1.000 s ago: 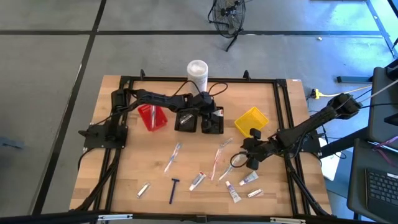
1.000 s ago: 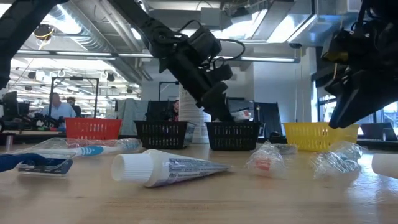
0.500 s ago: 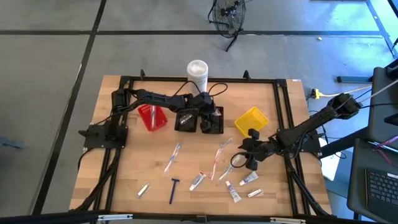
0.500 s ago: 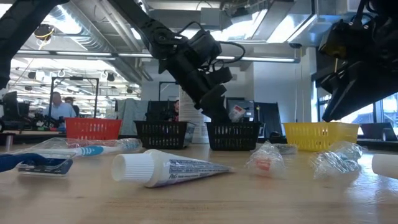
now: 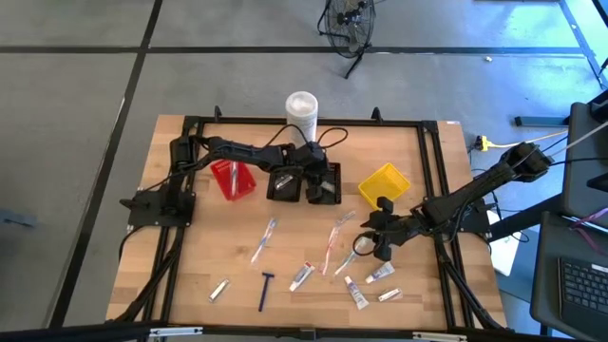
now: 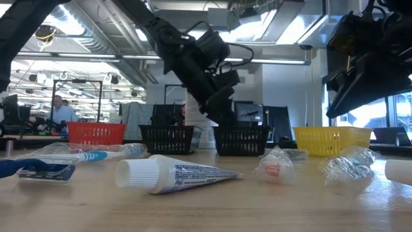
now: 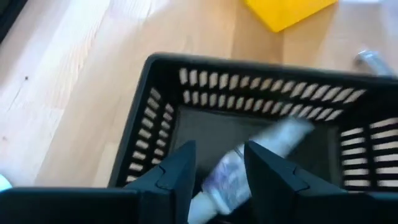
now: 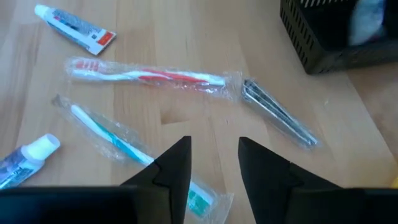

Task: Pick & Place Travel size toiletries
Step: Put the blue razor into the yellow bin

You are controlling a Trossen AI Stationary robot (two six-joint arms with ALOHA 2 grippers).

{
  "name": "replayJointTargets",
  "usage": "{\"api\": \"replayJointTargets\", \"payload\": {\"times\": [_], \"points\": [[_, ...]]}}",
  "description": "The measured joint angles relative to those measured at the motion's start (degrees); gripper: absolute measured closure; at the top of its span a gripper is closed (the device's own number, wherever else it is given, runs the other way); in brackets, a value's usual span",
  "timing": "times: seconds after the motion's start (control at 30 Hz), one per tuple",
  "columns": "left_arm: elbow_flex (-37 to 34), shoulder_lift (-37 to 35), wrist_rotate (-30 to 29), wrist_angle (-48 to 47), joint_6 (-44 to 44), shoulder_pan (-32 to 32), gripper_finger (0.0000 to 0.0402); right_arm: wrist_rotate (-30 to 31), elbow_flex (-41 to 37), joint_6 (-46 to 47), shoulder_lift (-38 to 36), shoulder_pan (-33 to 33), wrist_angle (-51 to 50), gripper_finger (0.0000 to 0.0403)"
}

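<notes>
My left gripper (image 5: 321,180) hangs open over the right-hand black bin (image 5: 326,187). In the left wrist view a small white tube (image 7: 245,163) shows blurred inside that bin (image 7: 155,124), below and between the fingers. My right gripper (image 8: 214,168) stands open above the table, over a teal toothbrush in clear wrap (image 8: 118,143). Beyond it lie a red wrapped toothbrush (image 8: 149,76) and a grey wrapped item (image 8: 280,115). More tubes (image 5: 301,276), a dark blue razor (image 5: 265,290) and sachets (image 5: 219,289) lie flat on the near part of the table.
A red bin (image 5: 232,178), a second black bin (image 5: 285,182) and a yellow bin (image 5: 384,183) stand in a row across the table's middle. A tall white canister (image 5: 301,109) stands behind them. People show in the room beyond the table.
The white tube that my left gripper held just above the black bin's rim has left the fingertips and dropped into the bin. My right gripper has tipped up a little and moved slightly along the table.
</notes>
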Motion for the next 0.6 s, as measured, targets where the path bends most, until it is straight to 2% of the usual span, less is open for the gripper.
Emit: {"api": "replayJointTargets", "payload": {"times": [0.27, 0.6], "points": [[0.71, -6.27, -2.51, -3.55, 0.02, -2.94, 0.0272, 0.20, 0.04, -0.84, 0.00, -0.82, 1.82, 0.0265], [0.68, -15.98, -7.29, -18.02, -4.56, -5.61, 0.0286, 1.09, 0.04, -1.93, 0.02, -0.80, 4.34, 0.0179]]}}
